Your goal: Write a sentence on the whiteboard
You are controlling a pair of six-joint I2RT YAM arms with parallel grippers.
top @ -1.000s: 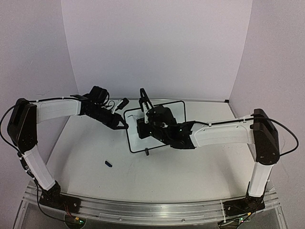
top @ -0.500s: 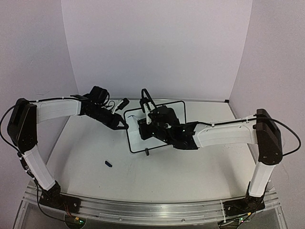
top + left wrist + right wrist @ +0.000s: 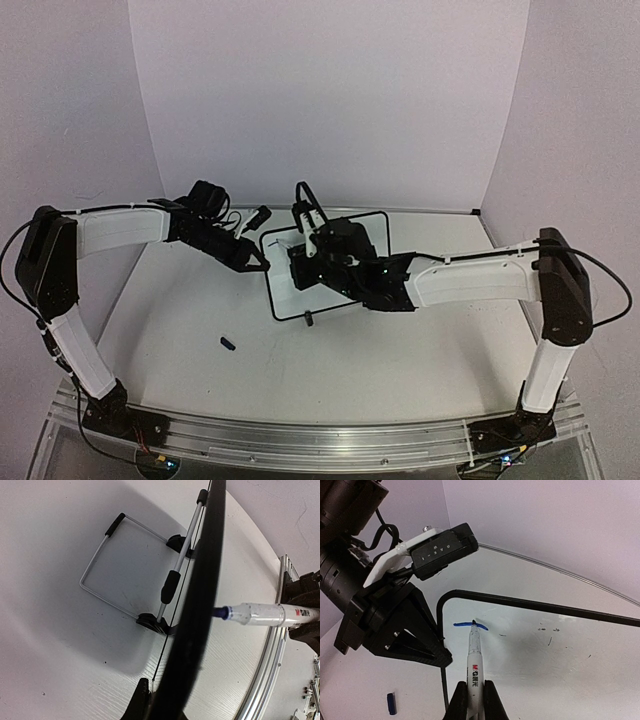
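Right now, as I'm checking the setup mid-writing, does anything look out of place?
Only a small dark-blue cap-like piece lying loose on the white table, in front of the black-framed white board, away from everything else.

Your left arm (image 3: 120, 228) and right arm (image 3: 480, 282) wear white shells over the long links, with bulky black housings at the joints. Thin black cables run along both. At the upper left of the right wrist view, your left gripper (image 3: 439, 656) is matte black, angular and screw-studded. Its black camera box (image 3: 442, 550) carries white lettering and sits on a white bracket.
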